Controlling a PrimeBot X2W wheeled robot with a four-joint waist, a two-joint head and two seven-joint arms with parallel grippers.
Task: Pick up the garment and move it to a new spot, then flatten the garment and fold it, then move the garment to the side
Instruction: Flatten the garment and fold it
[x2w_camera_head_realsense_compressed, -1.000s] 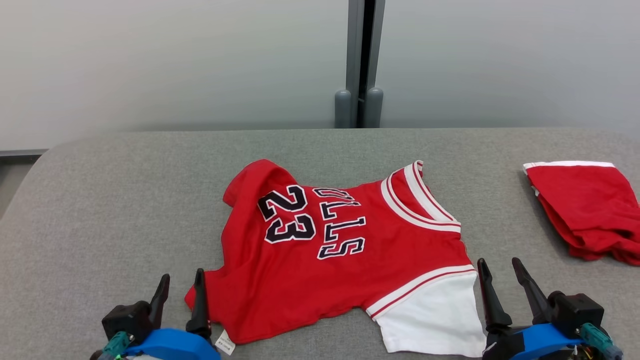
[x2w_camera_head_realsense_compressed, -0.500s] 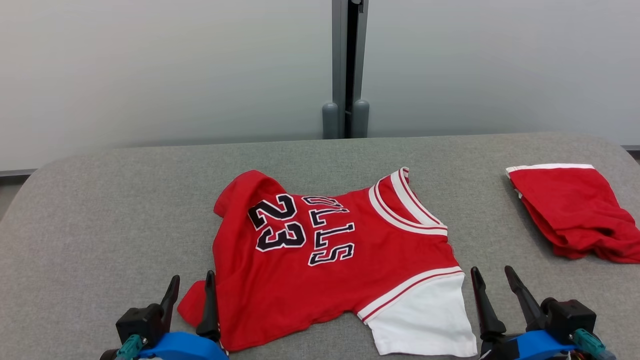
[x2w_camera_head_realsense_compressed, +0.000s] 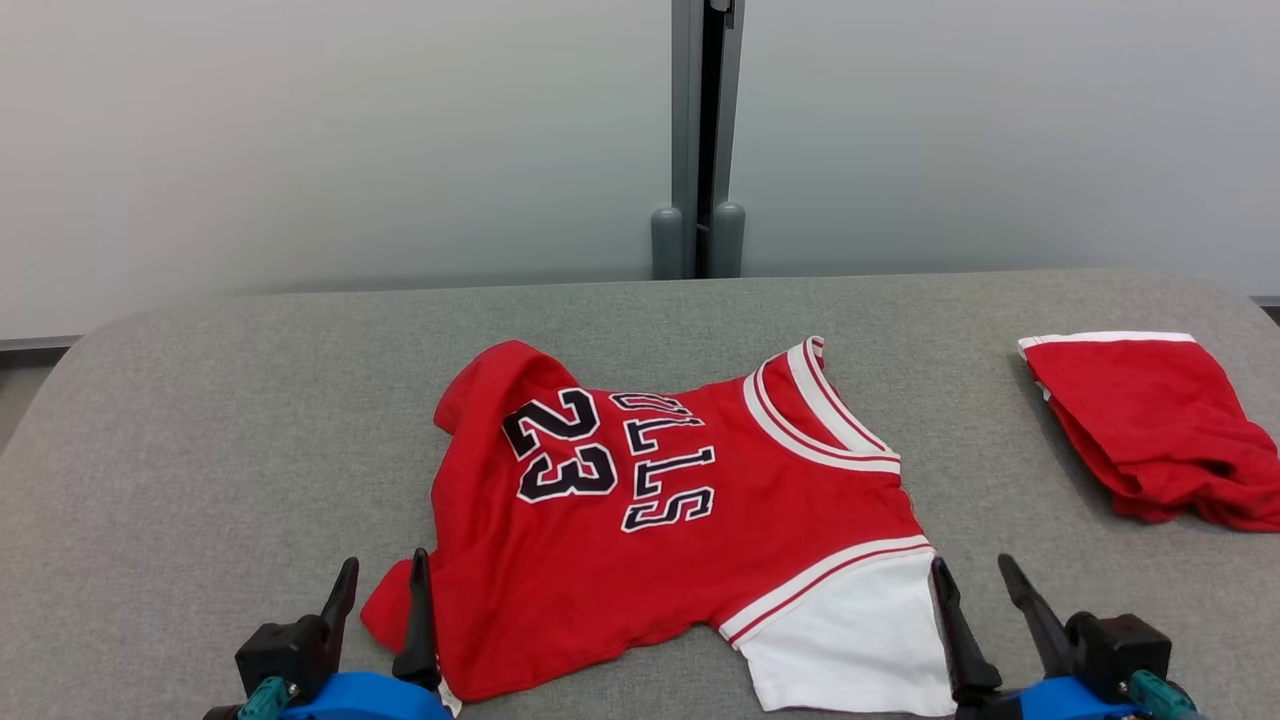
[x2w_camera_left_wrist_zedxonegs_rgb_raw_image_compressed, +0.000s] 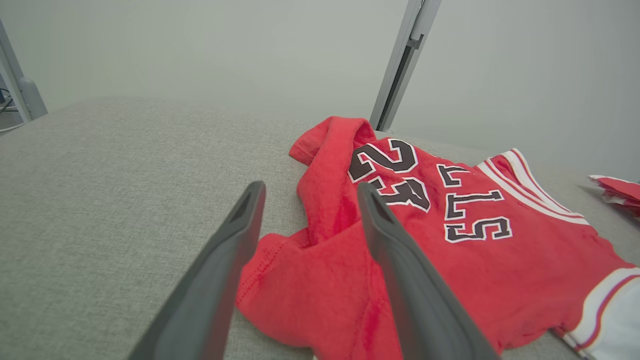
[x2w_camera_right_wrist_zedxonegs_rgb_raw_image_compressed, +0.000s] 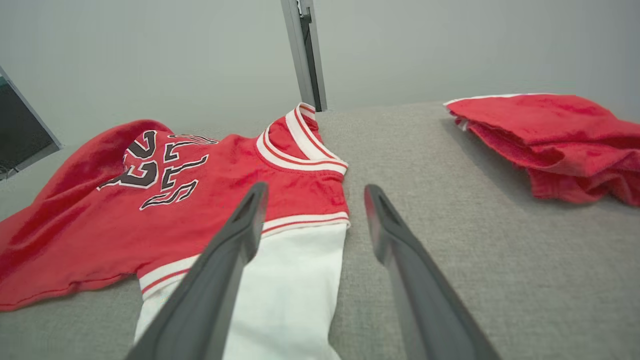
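I stand in a bare, office-like test space. Before me lies a wide tabletop covered in grey woven fabric (x2w_camera_head_realsense_compressed: 200, 400), its corners rounded. Behind it rise pale grey frosted partition panels (x2w_camera_head_realsense_compressed: 300, 130), joined by a slim grey metal upright post (x2w_camera_head_realsense_compressed: 697, 130). A dark flat panel (x2w_camera_right_wrist_zedxonegs_rgb_raw_image_compressed: 20, 135) at one side may be a monitor; it is too cropped to tell.

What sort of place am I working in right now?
Probably an indoor lab or test station: a grey fabric-covered table with rounded corners, plain pale wall panels joined by a grey metal post, and a red basketball jersey and a second red garment laid out.
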